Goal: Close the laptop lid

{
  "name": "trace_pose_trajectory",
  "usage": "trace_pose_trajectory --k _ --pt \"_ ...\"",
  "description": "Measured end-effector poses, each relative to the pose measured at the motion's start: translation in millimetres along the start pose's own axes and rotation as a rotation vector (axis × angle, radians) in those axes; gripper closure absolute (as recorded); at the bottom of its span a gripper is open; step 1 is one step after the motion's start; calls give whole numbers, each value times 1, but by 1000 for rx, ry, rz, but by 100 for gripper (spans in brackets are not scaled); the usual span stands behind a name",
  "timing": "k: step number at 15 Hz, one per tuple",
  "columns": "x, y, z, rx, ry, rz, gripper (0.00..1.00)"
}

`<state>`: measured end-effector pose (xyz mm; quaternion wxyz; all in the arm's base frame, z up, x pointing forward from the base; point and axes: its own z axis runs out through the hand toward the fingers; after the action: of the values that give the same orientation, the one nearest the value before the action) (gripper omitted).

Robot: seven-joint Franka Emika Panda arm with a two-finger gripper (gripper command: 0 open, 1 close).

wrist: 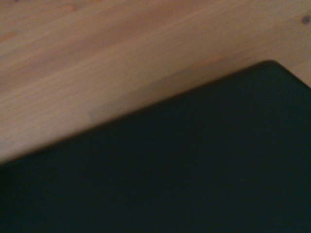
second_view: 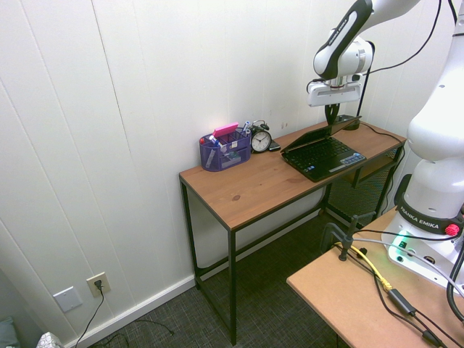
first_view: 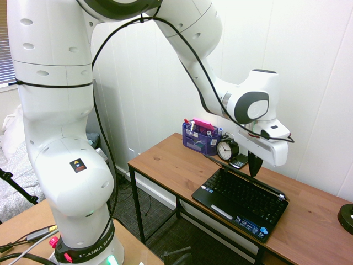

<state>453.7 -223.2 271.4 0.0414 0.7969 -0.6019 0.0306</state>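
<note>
Laptop lid (second_view: 313,138), right of centre, is pushed low but not shut; fingers (second_view: 332,116) apparently closed, empty, pressing it.

Wooden desk (second_view: 246,190) with black metal legs sits against a white paneled wall. Near the wall edge there's a purple mesh organizer (first_view: 199,140) with a pink thing sticking out the top, and just beside it a little black alarm clock (first_view: 226,149). Second wooden table (second_view: 355,304) is closer to the camera, grey carpet underneath.
</note>
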Motion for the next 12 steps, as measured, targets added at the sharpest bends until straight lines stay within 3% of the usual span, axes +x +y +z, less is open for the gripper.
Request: trace_pose_trajectory --k 6,12 --pt "-6 56 51 -20 -40 20 100" --pt "-1 76 94 -35 -73 30 100"
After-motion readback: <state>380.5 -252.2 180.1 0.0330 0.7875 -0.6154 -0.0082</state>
